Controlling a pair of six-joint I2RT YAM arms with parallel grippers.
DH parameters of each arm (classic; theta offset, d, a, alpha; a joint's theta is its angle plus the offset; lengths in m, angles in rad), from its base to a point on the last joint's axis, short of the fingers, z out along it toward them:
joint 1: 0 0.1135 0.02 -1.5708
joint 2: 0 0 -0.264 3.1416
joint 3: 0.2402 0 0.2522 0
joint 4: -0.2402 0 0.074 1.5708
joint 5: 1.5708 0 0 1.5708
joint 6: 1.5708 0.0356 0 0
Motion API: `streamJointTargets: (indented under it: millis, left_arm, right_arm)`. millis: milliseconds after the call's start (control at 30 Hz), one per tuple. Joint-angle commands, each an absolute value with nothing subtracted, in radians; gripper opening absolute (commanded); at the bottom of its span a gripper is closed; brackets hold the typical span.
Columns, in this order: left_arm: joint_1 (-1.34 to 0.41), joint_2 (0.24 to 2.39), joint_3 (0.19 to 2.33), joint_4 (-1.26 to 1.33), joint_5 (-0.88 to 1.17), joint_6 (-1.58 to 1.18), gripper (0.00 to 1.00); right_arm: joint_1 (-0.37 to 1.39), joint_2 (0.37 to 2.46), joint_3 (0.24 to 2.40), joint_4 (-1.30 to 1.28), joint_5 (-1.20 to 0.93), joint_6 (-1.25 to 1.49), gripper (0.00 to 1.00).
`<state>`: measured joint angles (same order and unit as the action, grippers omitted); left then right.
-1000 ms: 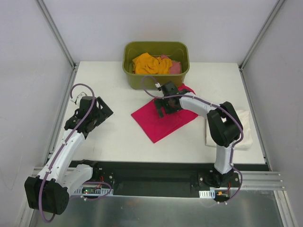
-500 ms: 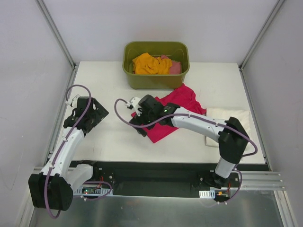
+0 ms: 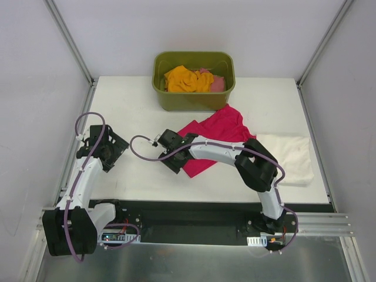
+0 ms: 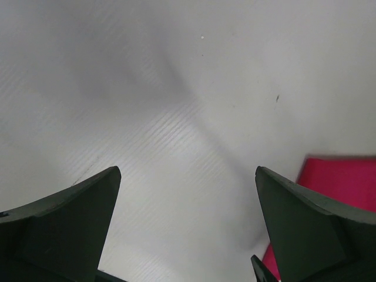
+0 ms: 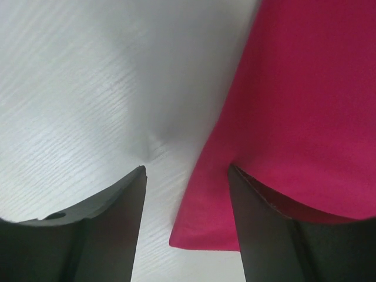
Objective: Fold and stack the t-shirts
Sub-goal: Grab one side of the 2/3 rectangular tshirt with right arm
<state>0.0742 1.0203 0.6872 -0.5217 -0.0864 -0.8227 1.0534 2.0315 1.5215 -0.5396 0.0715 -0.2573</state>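
Reaching across to the middle of the table (image 3: 135,111), the right gripper (image 5: 185,176) sits low at the near-left corner of the crimson-pink t-shirt (image 3: 218,130). Its fingers (image 5: 103,235) stand part-way apart. One is over bare tabletop and the other over the red cloth, so the shirt's straight edge runs up through the gap between them. Nothing is pinched. The cloth lies flat there, though the wrist view is too close to say whether the finger on the shirt's side presses on it or only hangs just above.

The left gripper (image 4: 187,176) is well apart from the shirt, over the left part of the table. Its fingers are spread wide with only bare surface between them — a red corner of cloth shows at the right edge of its wrist view.

The crimson-pink shirt lies spread and partly rumpled at mid-table, its far end just in front of the olive-green tub (image 3: 194,101). A cream-white t-shirt (image 3: 291,155) lies folded flat to the right, just beside the crimson one. Inside the tub, an orange t-shirt (image 3: 185,79) is bunched up — a salmon-pink t-shirt (image 3: 218,84) is next to it on the right.
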Motion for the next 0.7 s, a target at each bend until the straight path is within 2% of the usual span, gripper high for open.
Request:
streamJointTargets:
  millis: [0,67,100,167,200,233,267,400,533,667]
  left_arm:
    - [0.089,1.029,0.678,-0.529,-0.064,-0.833,0.99]
    - [0.09,1.031,0.678,-0.531,-0.058,-0.831,1.0]
    - [0.091,1.032,0.678,-0.529,-0.054,-0.83,0.99]
    - [0.092,1.029,0.675,-0.529,-0.054,-0.831,0.99]
    - [0.092,1.023,0.673,-0.529,-0.055,-0.831,0.99]
    - [0.095,1.022,0.67,-0.529,-0.058,-0.833,1.0]
    - [0.097,1.02,0.67,-0.529,-0.061,-0.833,0.99]
    - [0.113,1.02,0.676,-0.529,-0.063,-0.834,1.0]
    - [0.149,1.028,0.69,-0.529,-0.061,-0.839,0.99]
    - [0.193,1.037,0.706,-0.526,-0.043,-0.841,0.99]
  right_arm:
    - [1.062,2.077,1.563,-0.572,0.121,-0.216,0.6]
    - [1.062,2.126,1.578,-0.58,0.115,-0.215,0.57]
    - [1.063,2.138,1.586,-0.586,0.112,-0.203,0.43]
    - [1.074,2.155,1.595,-0.598,0.104,-0.19,0.32]
    - [1.08,2.154,1.595,-0.598,0.106,-0.186,0.23]
    - [1.097,2.146,1.597,-0.6,0.12,-0.18,0.2]
    - [1.103,2.143,1.611,-0.606,0.12,-0.173,0.09]
    - [1.14,2.1,1.653,-0.623,0.014,-0.132,0.01]
    - [1.161,2.014,1.663,-0.531,-0.267,-0.03,0.01]
    - [1.161,1.97,1.715,-0.499,-0.419,0.036,0.01]
